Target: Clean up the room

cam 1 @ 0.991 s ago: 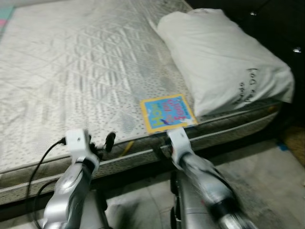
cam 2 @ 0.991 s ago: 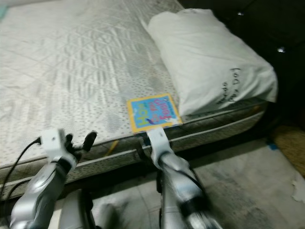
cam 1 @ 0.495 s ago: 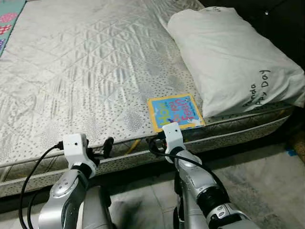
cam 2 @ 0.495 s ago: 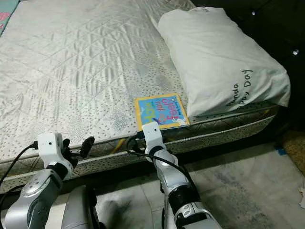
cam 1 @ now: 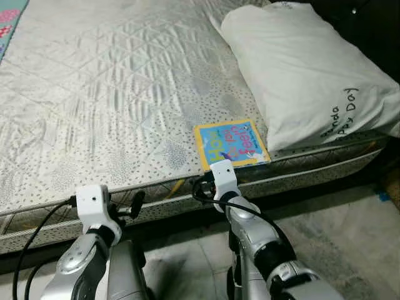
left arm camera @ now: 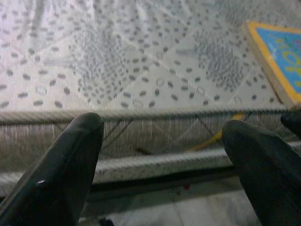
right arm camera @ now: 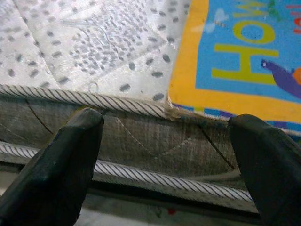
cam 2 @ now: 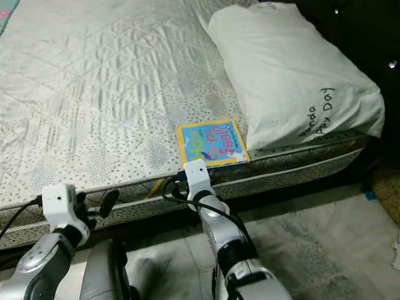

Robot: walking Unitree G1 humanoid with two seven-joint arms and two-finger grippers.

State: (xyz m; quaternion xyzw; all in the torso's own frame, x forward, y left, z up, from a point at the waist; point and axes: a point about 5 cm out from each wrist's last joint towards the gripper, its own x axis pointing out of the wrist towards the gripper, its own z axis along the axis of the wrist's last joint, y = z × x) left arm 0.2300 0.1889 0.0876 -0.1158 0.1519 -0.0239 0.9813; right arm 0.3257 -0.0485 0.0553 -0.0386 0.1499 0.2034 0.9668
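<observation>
Two black-fingered grippers hang just off the near edge of a bare quilted mattress (cam 1: 112, 94), its pale fabric stitched in diamonds and speckled with small grey dots, its side wall grey with striped piping. On the mattress, at the near edge and toward its right corner, lies a flat, square children's book (cam 1: 231, 144) with a yellow border and a blue cover bearing bright lettering; one corner of it reaches the piping. The right gripper (right arm camera: 164, 155) sits just below that corner, against the mattress side, its two thick rounded fingers (right arm camera: 56, 165) spread wide and holding nothing. The left gripper (left arm camera: 164, 160) is further along the same edge, well apart from the book, with fingers likewise apart and empty. A plump white pillow (cam 1: 300, 69) with dark handwritten letters rests beside the book, by the right edge. Below is worn grey floor (cam 1: 337, 237).
</observation>
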